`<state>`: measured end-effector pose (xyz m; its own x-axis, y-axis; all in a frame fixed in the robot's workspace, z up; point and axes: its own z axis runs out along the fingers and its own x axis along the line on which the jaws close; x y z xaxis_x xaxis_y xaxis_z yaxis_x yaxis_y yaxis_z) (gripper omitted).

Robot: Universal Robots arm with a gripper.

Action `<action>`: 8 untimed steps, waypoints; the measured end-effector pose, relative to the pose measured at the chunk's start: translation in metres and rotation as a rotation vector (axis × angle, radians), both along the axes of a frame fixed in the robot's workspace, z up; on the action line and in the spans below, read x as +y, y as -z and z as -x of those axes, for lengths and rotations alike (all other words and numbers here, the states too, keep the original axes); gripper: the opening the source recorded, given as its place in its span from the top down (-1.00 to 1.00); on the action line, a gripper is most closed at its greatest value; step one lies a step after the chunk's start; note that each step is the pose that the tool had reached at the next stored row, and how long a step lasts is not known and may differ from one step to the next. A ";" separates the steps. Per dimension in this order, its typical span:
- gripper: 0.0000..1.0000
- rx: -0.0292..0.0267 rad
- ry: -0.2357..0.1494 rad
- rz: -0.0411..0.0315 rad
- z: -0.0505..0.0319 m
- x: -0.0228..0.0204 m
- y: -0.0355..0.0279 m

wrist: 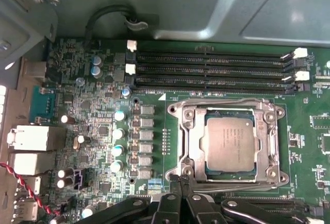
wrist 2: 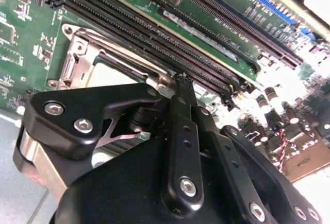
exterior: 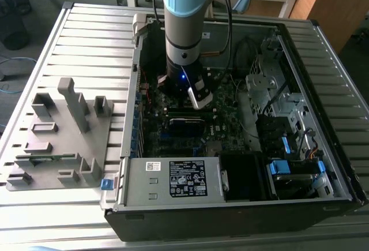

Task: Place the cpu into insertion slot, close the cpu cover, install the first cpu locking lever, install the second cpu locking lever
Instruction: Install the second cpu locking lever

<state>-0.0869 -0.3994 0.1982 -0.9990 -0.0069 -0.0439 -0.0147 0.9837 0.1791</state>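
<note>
- Robot arm (exterior: 183,26) reaching down into an open computer case (exterior: 242,205), seen from the exterior view, with the case lying on a slatted grey worktop (exterior: 86,37)
- Tool (wrist: 181,184) poised low over the green circuit board (wrist: 103,131), just beside one edge of the insertion slot (wrist: 175,147)
- Tool fingers (wrist 2: 181,126) pressed together into one narrow black tip, clamped on nothing visible
- Cpu (wrist: 230,143) lying flat inside the insertion slot, dull silver-grey top facing up, in the first wrist view
- Cpu cover (wrist: 268,131) lying down flat as a silvery frame around the chip, open middle showing the chip top
- Cannot tell whether the tip touches the cover edge or sits just above it
- Long black memory slots (wrist: 211,69) running side by side next to the socket, white clips at their ends
- Row of small silver capacitors (wrist: 118,141) and grey square blocks near the socket's other side
- Grey fixture block (exterior: 60,135) with upright pegs resting on the worktop, on the exterior view's left of the case
</note>
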 end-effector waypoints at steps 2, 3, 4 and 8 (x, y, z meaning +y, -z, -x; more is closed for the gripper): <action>0.79 -0.0001 0.000 -0.0150 0.0000 -0.0006 0.0001; 0.79 0.0000 0.000 -0.0213 0.0000 -0.0011 0.0002; 0.79 0.0000 0.000 -0.0259 0.0001 -0.0018 0.0004; 0.79 0.0000 0.000 -0.0399 0.0004 -0.0044 0.0013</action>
